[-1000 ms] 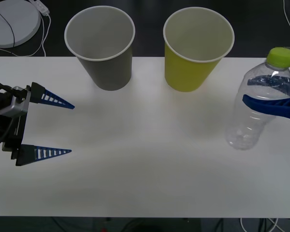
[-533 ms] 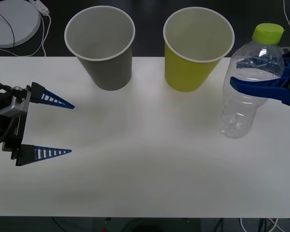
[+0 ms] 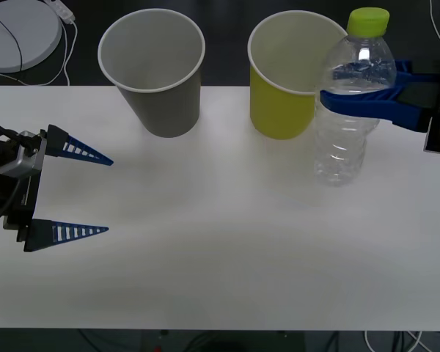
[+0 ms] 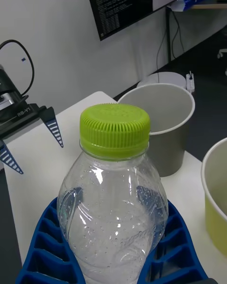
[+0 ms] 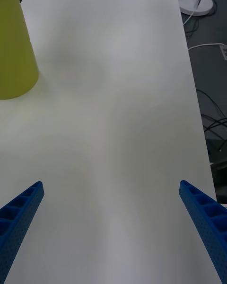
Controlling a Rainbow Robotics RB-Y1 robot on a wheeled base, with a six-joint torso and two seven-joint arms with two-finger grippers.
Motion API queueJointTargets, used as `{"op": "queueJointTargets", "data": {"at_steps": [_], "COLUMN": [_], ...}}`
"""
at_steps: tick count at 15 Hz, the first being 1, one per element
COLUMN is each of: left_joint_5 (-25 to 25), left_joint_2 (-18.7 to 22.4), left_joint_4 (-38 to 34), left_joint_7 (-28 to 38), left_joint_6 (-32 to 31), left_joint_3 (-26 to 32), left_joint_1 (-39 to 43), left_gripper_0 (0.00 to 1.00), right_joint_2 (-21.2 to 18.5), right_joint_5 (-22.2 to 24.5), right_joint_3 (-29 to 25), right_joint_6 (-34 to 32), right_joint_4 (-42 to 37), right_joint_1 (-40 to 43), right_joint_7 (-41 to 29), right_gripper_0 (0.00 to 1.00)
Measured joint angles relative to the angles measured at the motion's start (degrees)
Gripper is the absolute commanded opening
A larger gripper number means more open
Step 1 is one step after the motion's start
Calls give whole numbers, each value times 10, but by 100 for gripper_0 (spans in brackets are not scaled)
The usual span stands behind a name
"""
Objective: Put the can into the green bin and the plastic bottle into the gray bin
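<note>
The plastic bottle, clear with a lime-green cap, hangs upright in my right gripper, which is shut on its upper body. In the front view it overlaps the right side of the green bin. The gray bin stands to the left of the green one, both upright at the table's far edge. The right wrist view shows the bottle between blue fingers, with the gray bin beyond. My left gripper rests open at the table's left. The can is out of view.
A white round disc with a cable lies on the floor beyond the table's far left corner. The white table stretches bare between the two grippers. In the left wrist view the green bin stands at one side.
My right gripper has carried the bottle leftward and upward, from the table's right edge to the green bin's right side. The left arm has not moved.
</note>
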Motion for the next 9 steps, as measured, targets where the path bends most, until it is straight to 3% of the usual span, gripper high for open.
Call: {"op": "queueJointTargets", "data": {"at_steps": [9], "left_joint_5": [0], "left_joint_2": [0], "left_joint_4": [0], "left_joint_7": [0], "left_joint_6": [0], "left_joint_3": [0], "left_joint_1": [0], "left_gripper_0": [100], "right_joint_2": [-9], "right_joint_5": [-4], "right_joint_3": [130], "right_joint_6": [-17], "right_joint_4": [107], "right_joint_1": [-183], "right_joint_7": [-1], "right_gripper_0": [0]}}
